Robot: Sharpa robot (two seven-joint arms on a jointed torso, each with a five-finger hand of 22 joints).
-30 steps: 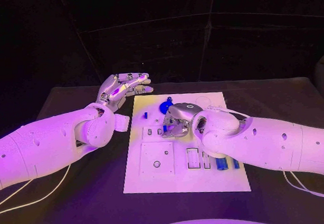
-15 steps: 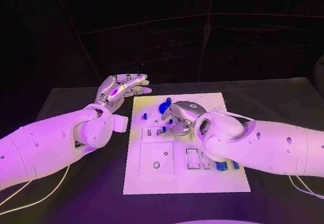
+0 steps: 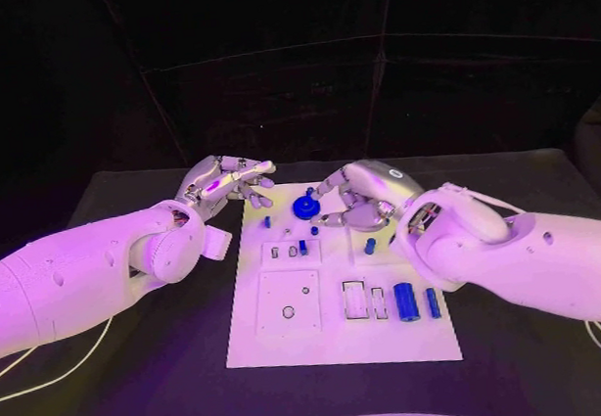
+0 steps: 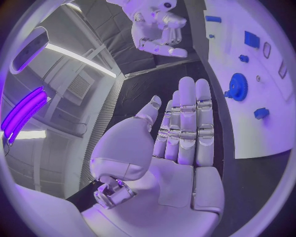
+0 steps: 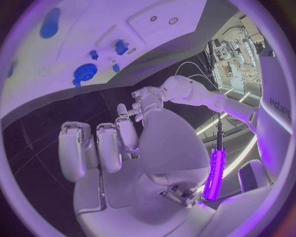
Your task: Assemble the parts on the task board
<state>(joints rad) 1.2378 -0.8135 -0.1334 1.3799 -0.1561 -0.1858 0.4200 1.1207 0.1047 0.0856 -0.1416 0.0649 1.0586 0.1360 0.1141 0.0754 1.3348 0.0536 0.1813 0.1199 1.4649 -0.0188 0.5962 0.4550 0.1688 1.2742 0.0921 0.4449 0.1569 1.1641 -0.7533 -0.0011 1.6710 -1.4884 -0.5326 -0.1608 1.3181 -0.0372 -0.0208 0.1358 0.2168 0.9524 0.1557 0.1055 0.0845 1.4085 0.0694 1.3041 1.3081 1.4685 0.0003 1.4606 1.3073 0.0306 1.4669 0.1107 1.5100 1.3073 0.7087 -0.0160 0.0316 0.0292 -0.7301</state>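
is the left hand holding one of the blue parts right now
No, the left wrist view shows the left hand with a bare palm and fingers stretched out straight, beside the task board and holding nothing.

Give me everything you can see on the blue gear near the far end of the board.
The blue gear is a round, toothed disc with a raised hub, plastic by the look of it. It lies flat on the white task board near its far end, between the two hands. The right hand is raised well above the board, clear of it. The left hand is apart from it.
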